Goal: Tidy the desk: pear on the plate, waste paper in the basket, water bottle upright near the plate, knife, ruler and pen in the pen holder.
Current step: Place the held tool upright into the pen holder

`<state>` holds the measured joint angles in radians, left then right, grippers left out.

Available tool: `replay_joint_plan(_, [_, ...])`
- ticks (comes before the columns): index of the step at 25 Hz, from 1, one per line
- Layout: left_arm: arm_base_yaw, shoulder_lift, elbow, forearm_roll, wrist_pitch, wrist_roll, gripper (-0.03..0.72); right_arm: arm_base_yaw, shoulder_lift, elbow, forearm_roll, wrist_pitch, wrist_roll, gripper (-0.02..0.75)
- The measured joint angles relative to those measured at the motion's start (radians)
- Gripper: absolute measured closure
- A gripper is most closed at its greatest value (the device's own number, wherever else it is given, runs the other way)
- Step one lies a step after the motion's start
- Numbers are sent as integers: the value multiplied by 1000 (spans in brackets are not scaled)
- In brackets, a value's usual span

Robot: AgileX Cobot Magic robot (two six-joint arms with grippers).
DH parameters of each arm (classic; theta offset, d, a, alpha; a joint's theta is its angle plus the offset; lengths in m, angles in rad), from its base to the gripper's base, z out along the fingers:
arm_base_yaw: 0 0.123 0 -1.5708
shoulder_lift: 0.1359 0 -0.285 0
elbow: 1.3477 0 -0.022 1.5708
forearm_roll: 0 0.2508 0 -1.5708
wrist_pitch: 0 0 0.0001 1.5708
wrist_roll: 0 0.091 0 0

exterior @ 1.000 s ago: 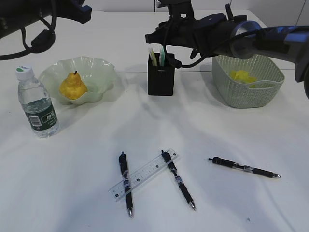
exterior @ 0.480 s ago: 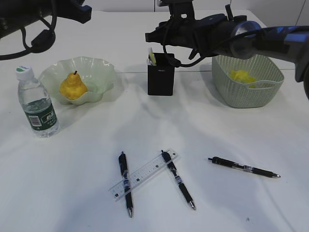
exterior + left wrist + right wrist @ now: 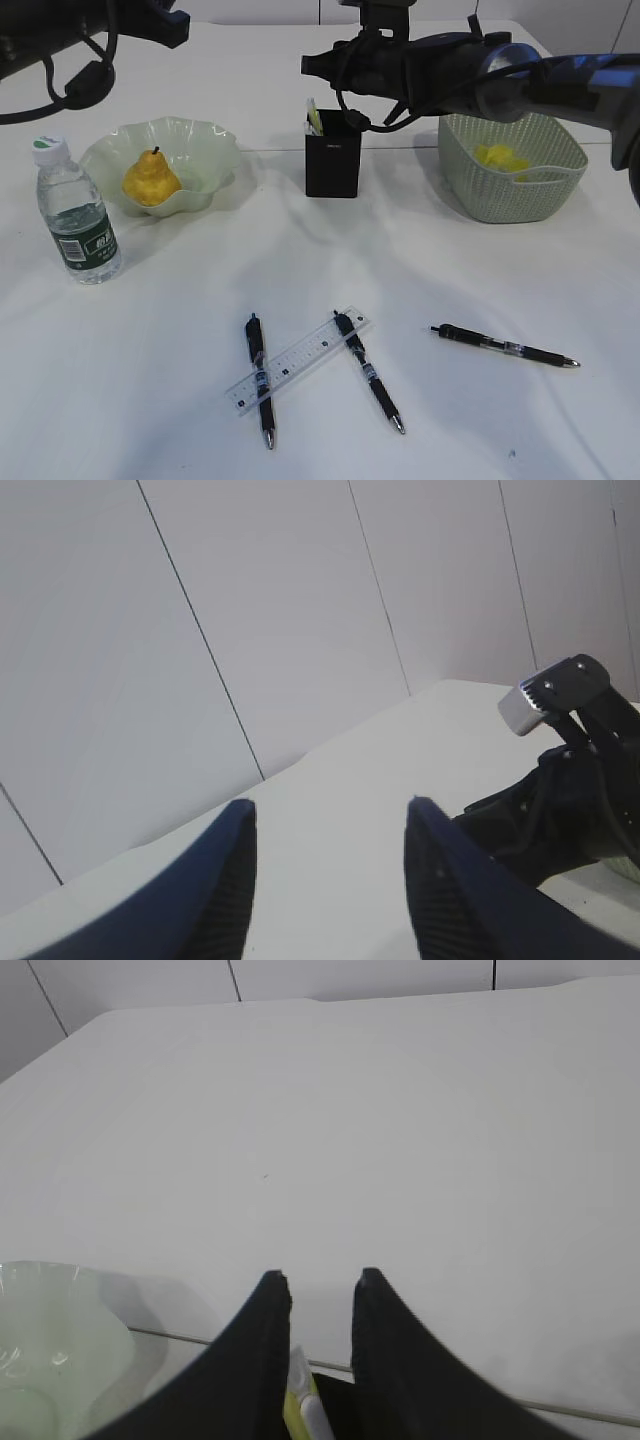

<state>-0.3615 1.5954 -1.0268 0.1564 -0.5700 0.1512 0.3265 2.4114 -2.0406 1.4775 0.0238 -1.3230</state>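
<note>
Panelled wall (pale grey) behind

The left gripper hangs with jaws apart, empty, facing a panelled wall; the other arm at right.

Left gripper: finger bases cut off by wrist frame bottom. Ext view: left arm cropped at top-left, gripper unseen. Pen holder: lettering too small to read; contents mostly hidden inside. Waste paper in basket, partly hidden by rim.
</note>
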Motion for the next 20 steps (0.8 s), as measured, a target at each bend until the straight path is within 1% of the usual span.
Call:
replay_joint_plan(5, [0,0,0,2,0,0,347,0,0,0,21,-8,-35,572])
replay_joint_plan(15, [0,0,0,2,0,0,347,0,0,0,25,-8,-282,572])
replay_joint_plan(20, [0,2,0,2,0,1,347,0,-4,18,29,-11,-311,572])
